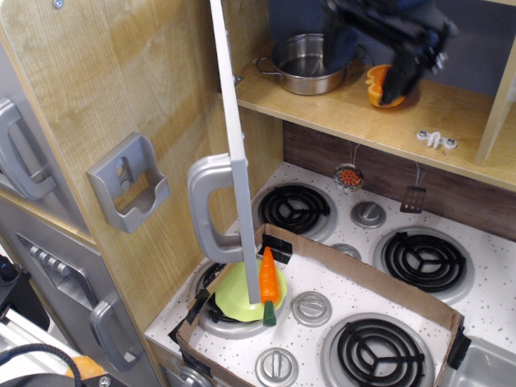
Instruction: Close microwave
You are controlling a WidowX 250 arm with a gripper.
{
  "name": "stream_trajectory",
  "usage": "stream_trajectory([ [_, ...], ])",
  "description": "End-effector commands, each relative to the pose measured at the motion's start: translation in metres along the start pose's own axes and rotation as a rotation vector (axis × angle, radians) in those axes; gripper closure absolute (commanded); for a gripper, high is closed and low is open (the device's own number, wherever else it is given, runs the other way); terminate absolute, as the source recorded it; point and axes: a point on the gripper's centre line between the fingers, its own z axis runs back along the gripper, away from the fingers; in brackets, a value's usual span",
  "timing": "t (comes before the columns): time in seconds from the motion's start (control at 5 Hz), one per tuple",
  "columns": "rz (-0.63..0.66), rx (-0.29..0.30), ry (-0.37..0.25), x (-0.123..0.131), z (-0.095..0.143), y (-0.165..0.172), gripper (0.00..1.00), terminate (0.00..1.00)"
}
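The microwave door (235, 137) stands swung open, seen edge-on as a thin silver-grey slab running from the top of the view down to the stove. Its big curved grey handle (207, 208) sticks out to the left. The wooden compartment behind it holds a steel pot (309, 63) and an orange half (379, 87). My black gripper (367, 68) is open at the top of the view, above the shelf, right of the door and apart from it. One finger (336, 47) hangs in front of the pot, the other in front of the orange half.
A carrot (268, 278) lies on a green plate (234, 295) inside a cardboard frame (379, 280) on the stove top. A grey wall bracket (130, 183) sits on the wooden side panel. Grey lower doors with handles (111, 332) are at the bottom left.
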Motion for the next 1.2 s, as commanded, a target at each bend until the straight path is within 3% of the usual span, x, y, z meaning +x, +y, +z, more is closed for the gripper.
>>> stream_trajectory([
  [0.0,-0.064,0.028,-0.069,-0.028,0.057,0.034,0.0,0.0],
  [0.2,-0.135,0.066,-0.042,-0.046,0.062,0.048,0.0,0.0],
  [0.4,-0.163,0.021,0.013,-0.058,0.062,0.063,0.0,0.0],
  [0.8,-0.14,0.003,0.087,-0.087,0.043,0.081,0.0,0.0],
  [1.0,-0.129,0.001,0.092,-0.099,0.029,0.086,0.0,0.0],
])
